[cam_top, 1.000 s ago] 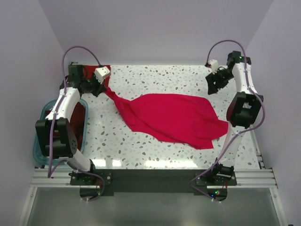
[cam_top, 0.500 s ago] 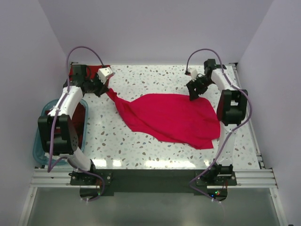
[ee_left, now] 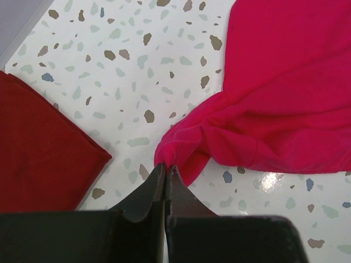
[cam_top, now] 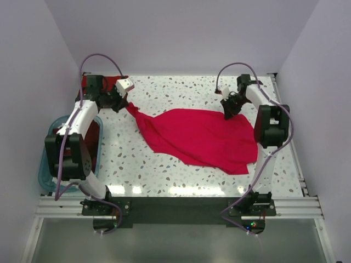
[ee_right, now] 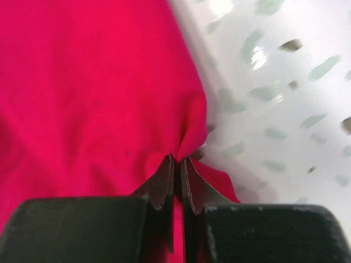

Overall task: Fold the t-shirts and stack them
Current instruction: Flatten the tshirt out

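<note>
Top external: pink shirt (cam_top: 200, 137) seen spread, crumpled, across middle of table (cam_top: 164, 170); its far-left corner pinched by left gripper (ee_left: 164, 169), jaws pressed together; its far-right edge clamped by right gripper (ee_right: 176, 161), fabric bunched at tips; dark red shirt (ee_left: 38, 159) laid flat at far-left corner, near left gripper; tub (cam_top: 44, 164) set at table's left edge.
</note>
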